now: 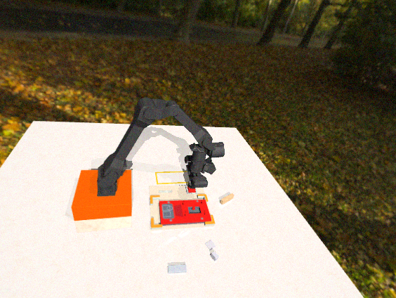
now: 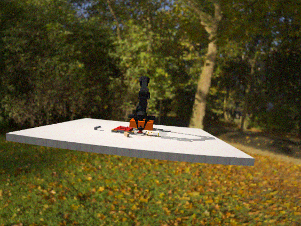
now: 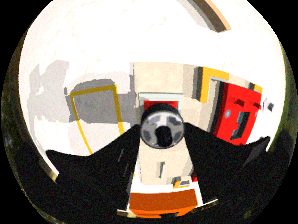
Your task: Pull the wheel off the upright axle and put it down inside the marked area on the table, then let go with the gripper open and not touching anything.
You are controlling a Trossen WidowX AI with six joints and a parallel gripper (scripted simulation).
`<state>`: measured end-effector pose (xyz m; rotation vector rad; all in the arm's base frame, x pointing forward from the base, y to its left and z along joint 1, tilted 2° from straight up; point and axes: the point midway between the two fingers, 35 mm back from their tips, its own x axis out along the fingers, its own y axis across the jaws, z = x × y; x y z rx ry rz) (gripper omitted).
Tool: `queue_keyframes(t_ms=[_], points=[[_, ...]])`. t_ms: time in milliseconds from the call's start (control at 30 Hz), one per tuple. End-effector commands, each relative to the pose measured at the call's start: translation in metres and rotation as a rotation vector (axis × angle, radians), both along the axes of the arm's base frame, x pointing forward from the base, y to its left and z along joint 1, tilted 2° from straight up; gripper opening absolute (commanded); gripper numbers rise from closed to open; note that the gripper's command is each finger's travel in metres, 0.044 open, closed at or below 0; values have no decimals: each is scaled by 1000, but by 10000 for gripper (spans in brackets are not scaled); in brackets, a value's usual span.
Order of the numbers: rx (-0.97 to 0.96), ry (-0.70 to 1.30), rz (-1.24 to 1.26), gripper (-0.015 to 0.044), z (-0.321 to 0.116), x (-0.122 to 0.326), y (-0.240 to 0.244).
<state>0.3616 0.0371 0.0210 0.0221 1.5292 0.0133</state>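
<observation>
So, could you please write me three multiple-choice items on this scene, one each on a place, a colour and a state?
1. Where does the yellow-outlined rectangle lie?
A. Between the red plate and the table's near edge
B. Just beyond the pale board carrying the red plate, beside the black gripper
C. On top of the arm's block

2. What colour is the block under the arm's foot?
A. Blue
B. Green
C. Orange

3. How is the gripper?
A. Shut on the small grey wheel
B. Wide open, high above the table
C. Shut on the tan block

Answers:
1 B, since the top view shows the outline behind the board, next to the gripper.
2 C, since its top face is bright orange.
3 A, since the wrist view shows the wheel centred between the dark fingers.
</observation>
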Motion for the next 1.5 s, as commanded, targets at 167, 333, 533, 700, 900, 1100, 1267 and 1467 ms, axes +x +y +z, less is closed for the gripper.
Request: queue_keyframes(t_ms=[167,333,533,700,900,1100,1267,1467], points=[[0,3,0,0,2,-1,0],[-1,2,0,0,4,-1,0],[-1,1,0,0,6,-1,0],[-1,1,-1,0,8,-1,0],[-1,0,-1,0,10,-1,0],[-1,-1,-1,0,12,-1,0],[-1,-1,-1,0,13,-1,0],[-1,-2,-1,0,15,-1,0]])
